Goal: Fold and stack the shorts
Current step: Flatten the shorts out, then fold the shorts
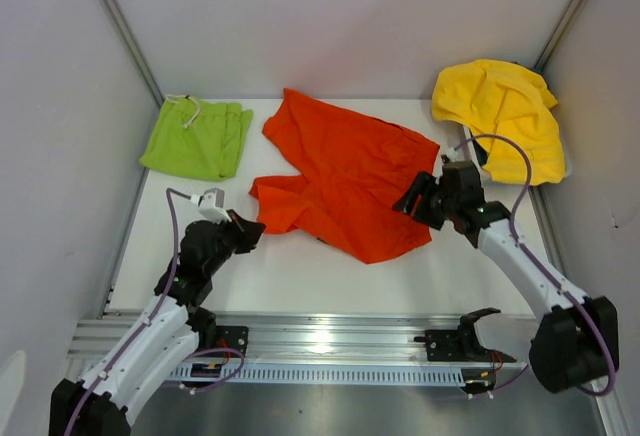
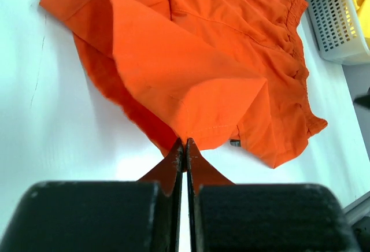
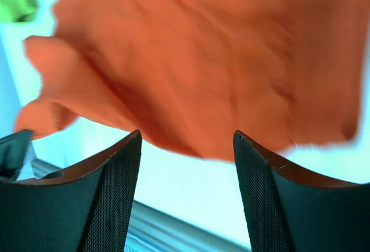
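Left gripper (image 2: 184,143): jaws pressed together, pinching the hem of one leg of the orange shorts (image 1: 340,176). The cloth rises in a peaked fold to the fingertips.

Right gripper (image 3: 186,134): jaws part open, holding nothing. It hangs at the right edge of the orange shorts, nearer the table's (image 1: 300,276) right side. The wrist view is blurred, so I cannot tell if a finger touches the cloth.

Orange shorts: mid-table, spread out and rumpled, with the gathered waistband toward the table's right side.

Green shorts (image 1: 195,141): far left corner of the table, folded into a flat pad, white drawstring (image 1: 188,106) on top.

Yellow cloth (image 1: 500,106): heaped on a white basket (image 2: 332,21) at the table's far right corner.
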Robot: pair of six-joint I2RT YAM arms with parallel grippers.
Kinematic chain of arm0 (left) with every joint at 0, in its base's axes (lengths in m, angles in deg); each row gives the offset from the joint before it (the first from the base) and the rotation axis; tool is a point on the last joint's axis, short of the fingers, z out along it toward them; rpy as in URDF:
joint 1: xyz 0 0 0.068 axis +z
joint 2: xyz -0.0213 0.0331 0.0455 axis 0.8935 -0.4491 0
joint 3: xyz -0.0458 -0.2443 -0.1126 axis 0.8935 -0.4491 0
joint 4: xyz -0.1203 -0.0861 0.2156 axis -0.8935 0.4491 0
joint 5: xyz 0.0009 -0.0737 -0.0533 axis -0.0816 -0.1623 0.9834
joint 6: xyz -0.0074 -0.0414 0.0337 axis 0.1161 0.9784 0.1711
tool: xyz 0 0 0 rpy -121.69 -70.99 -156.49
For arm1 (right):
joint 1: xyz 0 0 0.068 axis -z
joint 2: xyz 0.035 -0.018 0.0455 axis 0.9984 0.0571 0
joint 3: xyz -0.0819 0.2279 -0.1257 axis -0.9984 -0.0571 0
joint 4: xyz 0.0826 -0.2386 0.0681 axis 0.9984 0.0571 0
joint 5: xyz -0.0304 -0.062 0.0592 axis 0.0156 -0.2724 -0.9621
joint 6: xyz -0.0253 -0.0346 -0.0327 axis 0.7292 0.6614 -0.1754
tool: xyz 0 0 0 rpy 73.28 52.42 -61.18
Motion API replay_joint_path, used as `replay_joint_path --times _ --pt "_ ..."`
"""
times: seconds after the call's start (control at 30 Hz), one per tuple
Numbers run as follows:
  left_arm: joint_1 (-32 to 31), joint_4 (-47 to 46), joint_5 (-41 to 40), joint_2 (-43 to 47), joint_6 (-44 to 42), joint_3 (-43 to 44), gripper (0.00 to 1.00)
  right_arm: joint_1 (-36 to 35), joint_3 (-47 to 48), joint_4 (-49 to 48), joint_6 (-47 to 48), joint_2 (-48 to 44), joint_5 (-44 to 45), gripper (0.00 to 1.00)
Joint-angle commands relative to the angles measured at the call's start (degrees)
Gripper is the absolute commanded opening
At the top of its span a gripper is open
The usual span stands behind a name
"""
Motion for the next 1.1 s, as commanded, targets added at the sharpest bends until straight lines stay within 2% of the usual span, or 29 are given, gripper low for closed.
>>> replay_joint_path --times 0.0,0.2,0.3,0.5,0.97,1.07 --pt "0.21 4.30 -0.63 5.24 0.99 -1.05 0.00 0.53 -5.71 9.70 -5.66 -7.71 7.88 0.66" --pt "0.21 9.23 -0.80 10.43 1.08 -1.05 0.00 2.82 -13.89 14.03 -8.04 -18.35 12.81 0.62" --pt "0.21 9.85 -0.54 11.31 1.43 -1.40 0.00 3.78 -17.23 12.54 -8.74 -19.24 12.90 0.61" --pt "0.21 10.64 0.16 12.01 1.70 -1.75 0.00 5.19 -20.40 7.97 -9.89 -16.08 12.90 0.62" --pt "0.21 12.22 0.78 15.62 0.99 -2.37 0.00 6.33 -21.28 -5.21 -13.23 -6.33 14.13 0.60" --pt "0.21 12.48 0.78 15.53 0.90 -2.11 0.00 6.33 -21.89 -7.23 -14.19 -3.16 15.26 0.52"
